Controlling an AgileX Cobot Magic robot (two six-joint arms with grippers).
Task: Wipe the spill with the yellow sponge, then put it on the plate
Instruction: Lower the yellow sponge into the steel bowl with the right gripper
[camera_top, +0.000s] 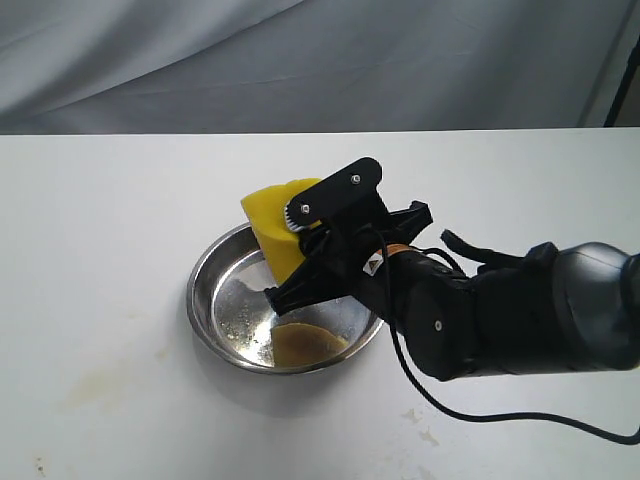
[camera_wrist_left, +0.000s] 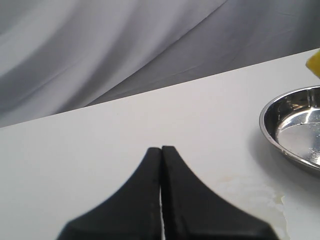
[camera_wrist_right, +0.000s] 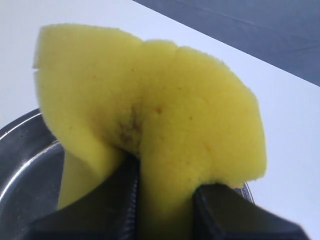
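My right wrist view shows the right gripper (camera_wrist_right: 165, 200) pinching the yellow sponge (camera_wrist_right: 150, 100) so hard that it folds, with a brownish mark in the crease. The exterior view tells me the sponge hangs over the plate (camera_top: 200, 300), where a brownish pool (camera_top: 308, 343) lies. The right arm (camera_top: 520, 310) hides the plate's right rim. The left gripper (camera_wrist_left: 161, 150) is closed and empty, above the table (camera_wrist_left: 75, 150) near the plate.

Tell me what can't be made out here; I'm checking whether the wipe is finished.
Exterior view: the right gripper covers the yellow sponge's lower part, so contact with the plate is unclear.
Right wrist view: the sponge hides most of the plate.
Left wrist view: the edge cuts off the plate.
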